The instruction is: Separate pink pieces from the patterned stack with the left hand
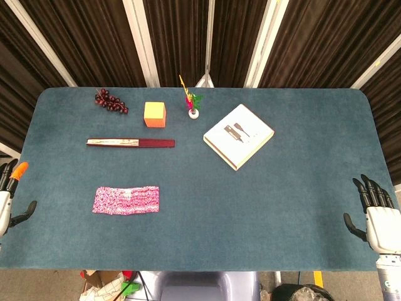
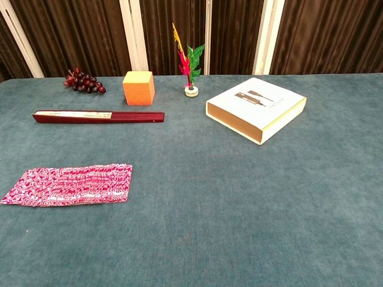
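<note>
The pink patterned stack (image 1: 126, 200) lies flat on the blue table's left front part; the chest view shows the stack (image 2: 70, 184) at the lower left. My left hand (image 1: 9, 195) hangs at the table's left edge, fingers apart and empty, well to the left of the stack. At the right edge sits my right hand (image 1: 376, 214), fingers spread, holding nothing. Neither hand shows in the chest view.
A closed dark red fan (image 1: 131, 143) lies behind the stack. Grapes (image 1: 111, 101), an orange cube (image 1: 155, 115) and a small feathered ornament (image 1: 192, 101) stand at the back. A white box (image 1: 239, 136) sits right of centre on the table (image 1: 263, 207).
</note>
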Available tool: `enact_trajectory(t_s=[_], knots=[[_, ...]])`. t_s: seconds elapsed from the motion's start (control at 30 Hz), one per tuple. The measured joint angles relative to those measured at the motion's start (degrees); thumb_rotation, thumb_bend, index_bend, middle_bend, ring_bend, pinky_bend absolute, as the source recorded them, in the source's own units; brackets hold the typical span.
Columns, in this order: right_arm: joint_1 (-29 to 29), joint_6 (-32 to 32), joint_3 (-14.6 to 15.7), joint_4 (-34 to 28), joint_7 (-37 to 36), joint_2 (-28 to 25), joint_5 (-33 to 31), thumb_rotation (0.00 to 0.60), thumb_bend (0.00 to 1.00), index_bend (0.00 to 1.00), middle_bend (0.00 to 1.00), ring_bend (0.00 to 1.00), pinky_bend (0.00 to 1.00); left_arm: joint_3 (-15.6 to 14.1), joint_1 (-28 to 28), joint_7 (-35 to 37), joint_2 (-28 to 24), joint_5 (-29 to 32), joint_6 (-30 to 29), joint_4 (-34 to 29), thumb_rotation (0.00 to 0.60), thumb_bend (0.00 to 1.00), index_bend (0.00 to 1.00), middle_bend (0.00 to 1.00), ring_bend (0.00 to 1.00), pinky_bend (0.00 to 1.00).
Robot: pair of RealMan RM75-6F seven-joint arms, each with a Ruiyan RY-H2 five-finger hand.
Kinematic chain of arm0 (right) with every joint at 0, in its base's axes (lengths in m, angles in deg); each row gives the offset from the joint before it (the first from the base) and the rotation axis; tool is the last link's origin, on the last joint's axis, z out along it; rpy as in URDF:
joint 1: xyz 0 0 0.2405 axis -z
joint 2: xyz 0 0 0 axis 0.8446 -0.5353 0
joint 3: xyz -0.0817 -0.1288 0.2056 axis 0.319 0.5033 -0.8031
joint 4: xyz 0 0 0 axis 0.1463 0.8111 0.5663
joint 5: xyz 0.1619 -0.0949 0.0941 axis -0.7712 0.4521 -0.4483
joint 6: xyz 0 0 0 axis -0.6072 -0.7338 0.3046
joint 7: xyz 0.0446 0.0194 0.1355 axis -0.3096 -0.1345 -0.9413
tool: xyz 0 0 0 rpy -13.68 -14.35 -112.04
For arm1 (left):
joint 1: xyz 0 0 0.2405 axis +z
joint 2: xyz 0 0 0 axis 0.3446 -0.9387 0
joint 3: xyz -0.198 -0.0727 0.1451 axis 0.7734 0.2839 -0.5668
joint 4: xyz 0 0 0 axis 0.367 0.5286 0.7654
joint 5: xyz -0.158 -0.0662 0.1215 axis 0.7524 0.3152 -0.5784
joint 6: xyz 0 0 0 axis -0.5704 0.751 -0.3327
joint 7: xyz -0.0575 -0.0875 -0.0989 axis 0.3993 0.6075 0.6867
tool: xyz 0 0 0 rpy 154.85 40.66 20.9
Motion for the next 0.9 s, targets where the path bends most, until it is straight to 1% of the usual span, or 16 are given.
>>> enact_trajectory(t_s=[0.37,0.57,0.9], knots=[[-0.7,0.8,-0.5,-1.6,1.7,-0.1,-0.4,0.600,0.39,0.08,0.05,0.08,0.14,-0.1,0.3,0.2,0.0,-0.6,-0.8,0.0,0.600,0.42,0.11,0.00,0.00,0.03],[-0.4,0.4,-0.4,-2.6,1.8,-0.7,-0.6,0.600,0.39,0.08,0.05,0.08,0.14,-0.3,-0.1,-0.1,0.0,-0.3,0.5,-0.1,0.600,0.42,0.11,0.00,0.00,0.03],[-0.4,0.4,-0.4,-3.0,2.1,-1.0,-0.7,0.600,0.39,0.08,0.05,0.08,0.14,-0.2,-0.2,-0.2,0.0,-0.2,0.6,-0.1,0.600,0.42,0.11,0.00,0.00,0.03]])
